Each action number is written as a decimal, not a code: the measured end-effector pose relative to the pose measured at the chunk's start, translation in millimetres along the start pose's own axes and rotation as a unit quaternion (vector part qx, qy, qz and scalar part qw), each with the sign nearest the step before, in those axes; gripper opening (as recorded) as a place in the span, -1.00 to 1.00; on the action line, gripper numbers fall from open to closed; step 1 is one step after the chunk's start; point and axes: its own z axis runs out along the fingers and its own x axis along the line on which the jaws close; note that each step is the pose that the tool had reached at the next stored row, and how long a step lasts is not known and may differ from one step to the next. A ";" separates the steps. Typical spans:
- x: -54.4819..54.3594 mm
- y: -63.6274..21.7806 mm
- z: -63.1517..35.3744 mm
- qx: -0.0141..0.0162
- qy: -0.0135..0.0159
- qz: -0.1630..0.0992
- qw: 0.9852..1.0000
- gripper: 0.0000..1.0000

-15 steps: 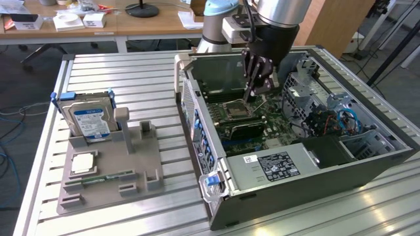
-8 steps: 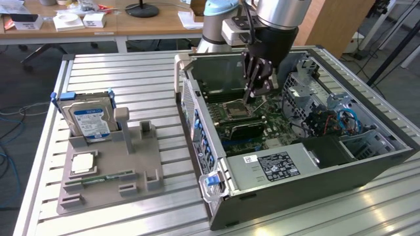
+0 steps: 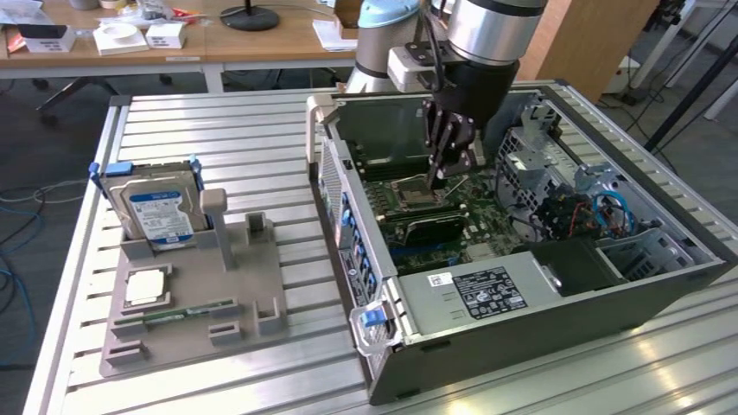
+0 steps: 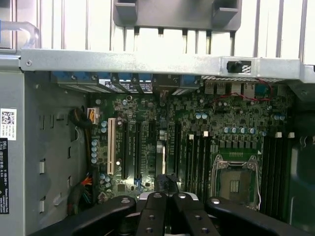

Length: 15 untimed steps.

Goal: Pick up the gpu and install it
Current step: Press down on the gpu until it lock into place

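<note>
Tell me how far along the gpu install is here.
Done: the dark flat gpu card sits inside the open grey computer case, apparently upright on the green motherboard. In hand: the shut black gripper hangs just above it. Left: full seating cannot be confirmed.

The tabletop (image 3: 231,130) is made of pale metal slats with dark grooves between them, and light shines on it at the near corner. Behind it stands a wooden desk (image 3: 265,39) with small white boxes (image 3: 121,36) and a black round lamp base (image 3: 249,17). The floor (image 3: 34,147) is grey. A wooden panel (image 3: 600,43) stands at the exterior view's right.
</note>
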 end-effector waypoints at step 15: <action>0.3 -10.1 3.6 -0.001 0.000 0.000 1.000 -0.80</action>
